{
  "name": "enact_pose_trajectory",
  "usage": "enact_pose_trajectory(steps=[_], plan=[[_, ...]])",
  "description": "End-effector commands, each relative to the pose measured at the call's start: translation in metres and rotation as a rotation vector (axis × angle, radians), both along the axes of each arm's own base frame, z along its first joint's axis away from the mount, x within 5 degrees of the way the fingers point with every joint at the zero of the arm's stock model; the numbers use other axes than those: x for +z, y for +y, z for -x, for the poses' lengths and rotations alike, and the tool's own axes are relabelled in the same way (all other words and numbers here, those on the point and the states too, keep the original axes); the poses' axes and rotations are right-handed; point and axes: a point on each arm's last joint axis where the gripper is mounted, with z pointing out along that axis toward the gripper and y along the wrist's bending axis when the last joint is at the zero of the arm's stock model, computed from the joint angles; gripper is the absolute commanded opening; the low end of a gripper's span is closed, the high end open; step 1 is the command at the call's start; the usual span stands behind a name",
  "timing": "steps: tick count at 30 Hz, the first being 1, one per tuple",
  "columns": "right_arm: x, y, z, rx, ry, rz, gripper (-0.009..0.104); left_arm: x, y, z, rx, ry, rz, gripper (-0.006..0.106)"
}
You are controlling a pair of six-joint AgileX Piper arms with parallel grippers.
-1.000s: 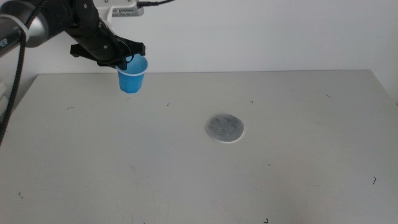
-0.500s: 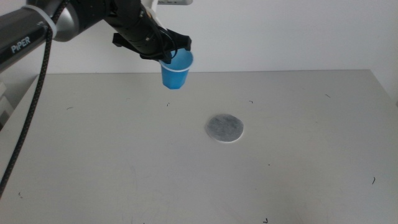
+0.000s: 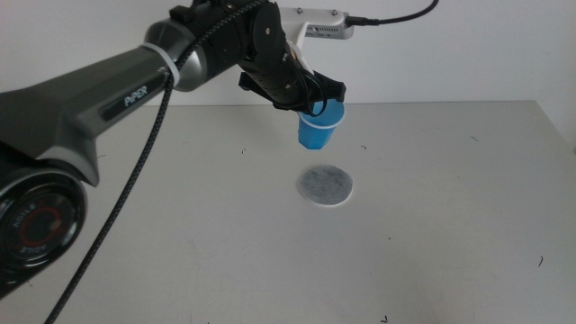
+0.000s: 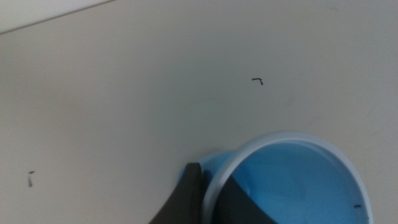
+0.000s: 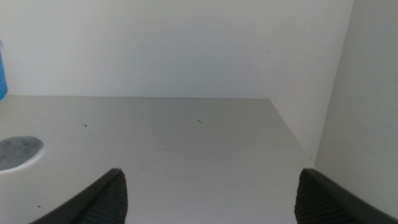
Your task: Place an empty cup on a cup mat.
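The left gripper (image 3: 310,97) is clamped on the rim of the small bright blue tapered paper cup (image 3: 319,125), held upright in the air just behind and above the flat round mottled grey cup mat (image 3: 325,185). A short forward, downward move is judged necessary. The right gripper (image 5: 208,186) is parked spread apart, off to the right.

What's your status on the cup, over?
Left gripper shut on cup, held in air just behind mat. Right gripper open, waiting aside. Nothing on mat.
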Motion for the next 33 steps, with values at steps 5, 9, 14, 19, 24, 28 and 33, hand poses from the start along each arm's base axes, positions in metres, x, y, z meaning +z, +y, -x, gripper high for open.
enact_pose_trajectory(steps=[5,9,14,19,24,28,33], plan=[[0.012,0.0,0.002,0.004,-0.108,0.023,0.094,0.021,-0.017,0.001,-0.015,-0.076,0.072,0.0],[0.012,0.0,0.002,0.004,-0.108,0.023,0.094,0.008,-0.021,-0.001,-0.015,-0.038,0.073,0.0],[0.012,0.0,0.002,0.004,-0.108,0.023,0.094,-0.005,-0.025,-0.005,-0.016,-0.013,0.087,0.0],[0.012,0.0,0.002,0.004,-0.108,0.023,0.094,-0.021,-0.031,-0.007,-0.039,0.026,0.106,0.0],[0.012,0.0,0.002,0.004,-0.108,0.023,0.094,-0.033,-0.033,-0.008,-0.045,0.055,0.103,0.0],[0.012,0.0,0.002,0.004,-0.108,0.023,0.094,-0.034,-0.033,-0.009,-0.047,0.056,0.093,0.008],[0.012,0.0,0.002,0.004,-0.108,0.023,0.094,-0.034,-0.031,-0.009,-0.045,0.061,0.088,0.039]])
